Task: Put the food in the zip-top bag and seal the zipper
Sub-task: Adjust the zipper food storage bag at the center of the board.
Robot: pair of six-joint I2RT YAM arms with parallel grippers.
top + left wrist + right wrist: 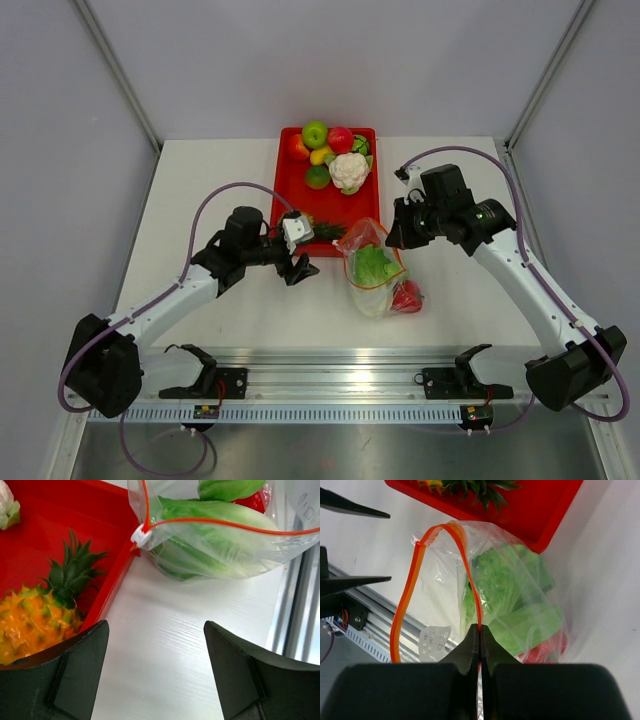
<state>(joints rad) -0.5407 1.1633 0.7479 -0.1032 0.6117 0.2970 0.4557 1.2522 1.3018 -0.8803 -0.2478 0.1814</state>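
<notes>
The clear zip-top bag [368,290] lies on the white table in front of the red tray, its mouth gaping. The leafy lettuce [372,265] [502,582] is inside it. A smooth green cucumber piece [540,620] and the red tomato [406,297] [545,652] show through the plastic at its near end. My right gripper [393,240] [480,629] is shut on one strand of the orange-red zipper [472,587]. The other strand bows away in a loop. My left gripper [299,268] [156,630] hangs open over bare table, short of the bag's corner and its white slider [141,536].
The red tray [300,205] at the back holds a white cauliflower [349,170], apples and other fruit, and an orange pineapple [30,625] beside my left fingers. An aluminium rail [340,380] runs along the near table edge.
</notes>
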